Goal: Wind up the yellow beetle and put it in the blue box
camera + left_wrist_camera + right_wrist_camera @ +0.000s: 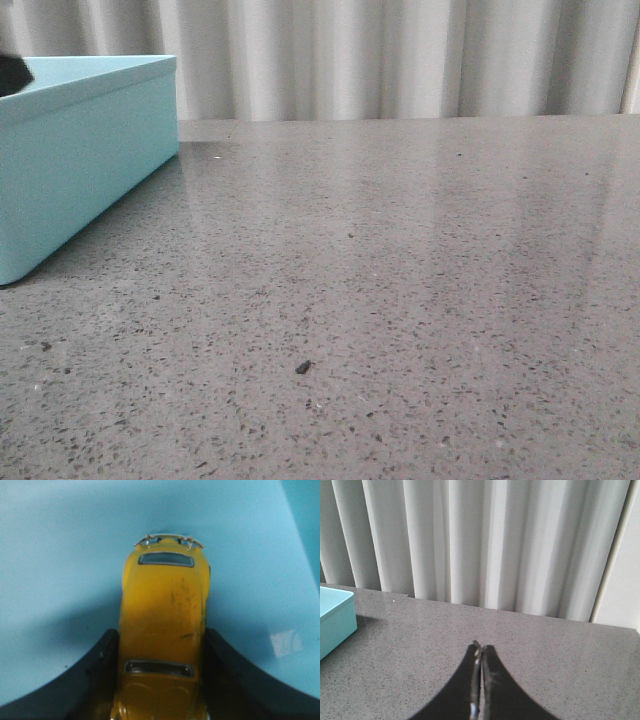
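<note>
The yellow beetle (162, 630) is held between the two black fingers of my left gripper (161, 647), which is shut on its sides. It hangs close over a turquoise-blue surface of the blue box (60, 555). In the front view the blue box (80, 150) stands at the far left of the table, and a dark bit of my left arm (12, 72) shows over it at the frame's edge. My right gripper (480, 652) is shut and empty above the grey table; the box's corner (335, 620) shows to one side of it.
The grey speckled table (400, 300) stretches to the right of the box. A small dark speck (303, 367) lies near the front. White pleated curtains (400, 50) hang behind the table's far edge.
</note>
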